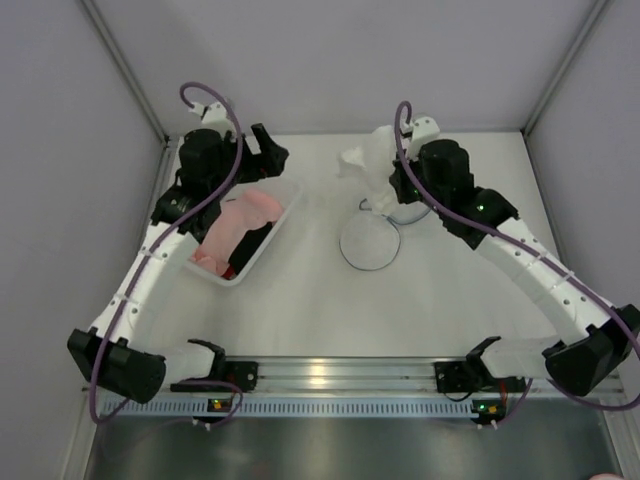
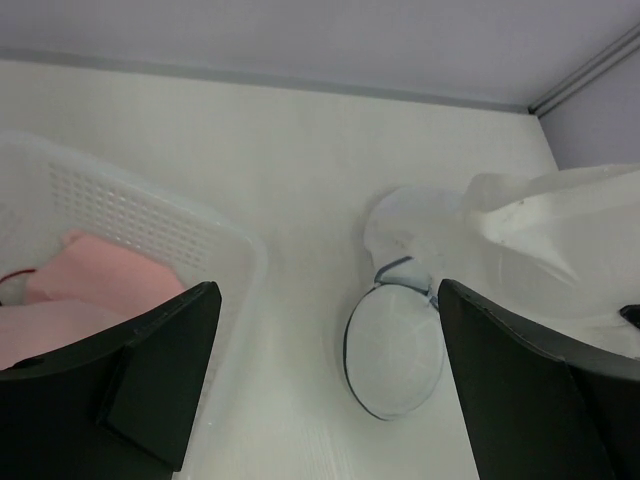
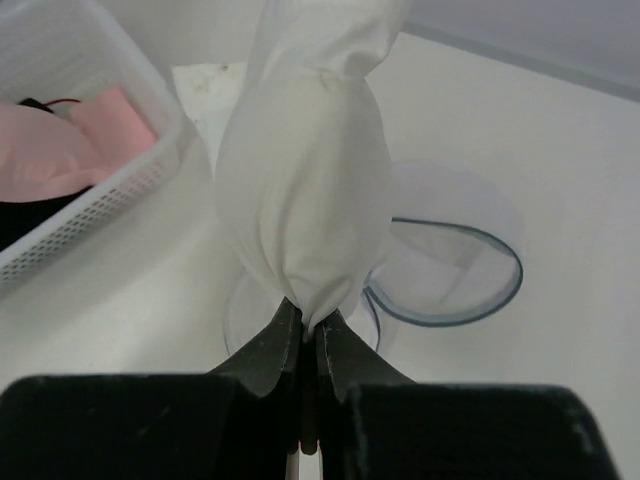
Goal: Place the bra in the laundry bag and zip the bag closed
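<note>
The bra [image 3: 305, 190] is a white fabric bundle pinched in my right gripper [image 3: 308, 335], which is shut on its lower end and holds it above the table. In the top view the bra [image 1: 364, 165] sits beside the right gripper [image 1: 393, 190] at the back middle. The laundry bag [image 1: 370, 243] lies open on the table below it, two round mesh halves with a dark rim [image 3: 455, 275]. My left gripper [image 1: 266, 148] is open and empty over the far end of the bin; through its jaws I see the bag [image 2: 395, 350] and the bra [image 2: 560, 230].
A clear plastic bin [image 1: 283, 215] stands at the left with a pink cloth [image 1: 240, 220] and a black-and-red item [image 1: 250, 245] inside. It shows in the right wrist view [image 3: 100, 205] and the left wrist view [image 2: 150, 215]. Walls enclose the table at back and sides.
</note>
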